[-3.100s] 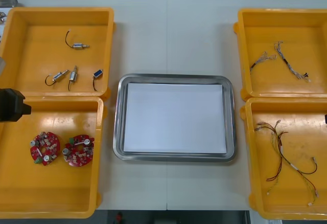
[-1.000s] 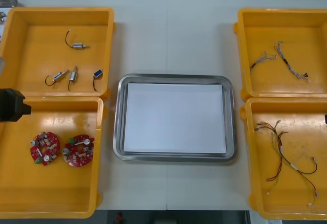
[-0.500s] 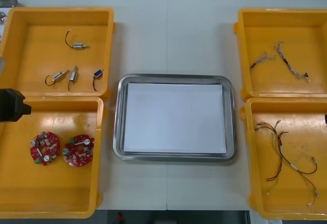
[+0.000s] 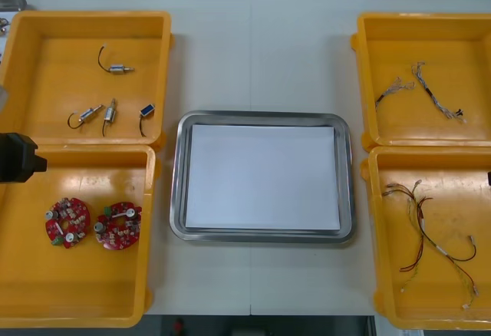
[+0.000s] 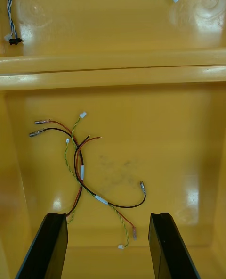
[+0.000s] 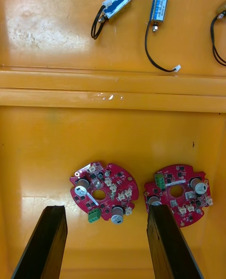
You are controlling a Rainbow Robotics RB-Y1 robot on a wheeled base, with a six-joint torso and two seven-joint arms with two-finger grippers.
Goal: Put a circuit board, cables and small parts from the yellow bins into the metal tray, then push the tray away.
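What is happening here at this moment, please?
Nothing is held yet. The left gripper, jaws open, hovers over two round red circuit boards in the left near yellow bin. The right gripper, jaws open, hovers over the red and yellow cables in the right near yellow bin. The metal tray between the bins, white inside, has nothing in it.
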